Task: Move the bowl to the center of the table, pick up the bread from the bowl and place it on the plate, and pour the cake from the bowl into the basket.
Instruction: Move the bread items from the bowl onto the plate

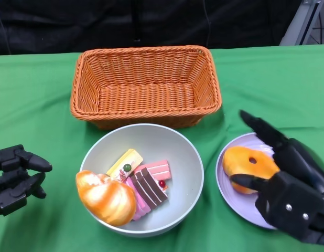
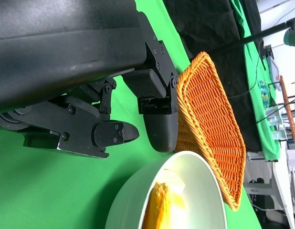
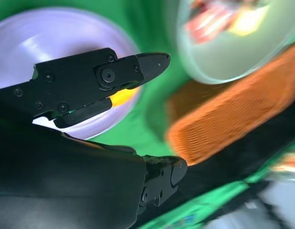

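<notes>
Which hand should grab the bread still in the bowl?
Probably the left hand: it is empty and the bread lies on its side of the bowl. The right hand is over the plate.

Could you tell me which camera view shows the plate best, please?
The head view: the purple plate shows with a round bread on it, partly covered by the right hand. The right wrist view shows it blurred behind that hand; the left wrist view shows none of it.

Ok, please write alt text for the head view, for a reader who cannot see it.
A grey bowl holding bread and cake slices sits before an empty orange basket on green cloth. The right hand is at a doughnut-shaped bread on a purple plate; the left hand waits empty.
</notes>
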`<move>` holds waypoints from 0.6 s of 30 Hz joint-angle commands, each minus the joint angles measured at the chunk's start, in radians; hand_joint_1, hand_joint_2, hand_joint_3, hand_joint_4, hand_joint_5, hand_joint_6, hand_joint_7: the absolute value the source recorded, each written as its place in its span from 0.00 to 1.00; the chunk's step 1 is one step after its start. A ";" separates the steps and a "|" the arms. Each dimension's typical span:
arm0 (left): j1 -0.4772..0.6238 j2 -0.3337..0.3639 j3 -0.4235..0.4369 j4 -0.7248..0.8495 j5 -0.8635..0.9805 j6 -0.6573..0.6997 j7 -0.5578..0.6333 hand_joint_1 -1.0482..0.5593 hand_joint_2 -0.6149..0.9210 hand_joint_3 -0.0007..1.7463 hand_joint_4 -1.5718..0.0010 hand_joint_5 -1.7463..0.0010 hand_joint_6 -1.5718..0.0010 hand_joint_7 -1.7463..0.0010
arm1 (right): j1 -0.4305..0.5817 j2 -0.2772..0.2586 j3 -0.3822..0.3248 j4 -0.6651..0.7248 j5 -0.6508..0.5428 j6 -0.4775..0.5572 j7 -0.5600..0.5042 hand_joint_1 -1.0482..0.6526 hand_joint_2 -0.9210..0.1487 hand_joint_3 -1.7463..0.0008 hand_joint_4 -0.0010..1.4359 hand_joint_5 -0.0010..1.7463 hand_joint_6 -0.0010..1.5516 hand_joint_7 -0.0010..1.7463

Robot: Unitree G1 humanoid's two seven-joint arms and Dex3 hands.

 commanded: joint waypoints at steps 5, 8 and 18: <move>0.005 0.018 0.005 -0.002 0.004 -0.007 0.005 0.65 1.00 0.22 0.53 0.18 0.48 0.42 | 0.010 0.017 -0.016 -0.042 0.058 -0.038 0.051 0.28 0.00 0.94 0.17 0.06 0.13 0.03; 0.002 0.014 0.002 -0.005 0.010 -0.010 0.014 0.64 1.00 0.22 0.53 0.17 0.47 0.42 | -0.053 0.025 0.074 -0.105 0.014 -0.023 0.112 0.23 0.00 0.97 0.26 0.09 0.19 0.04; 0.021 -0.005 0.005 -0.054 0.006 -0.016 0.032 0.64 1.00 0.22 0.54 0.18 0.48 0.41 | -0.207 0.092 0.216 -0.001 -0.022 -0.057 0.196 0.20 0.00 0.99 0.31 0.08 0.25 0.02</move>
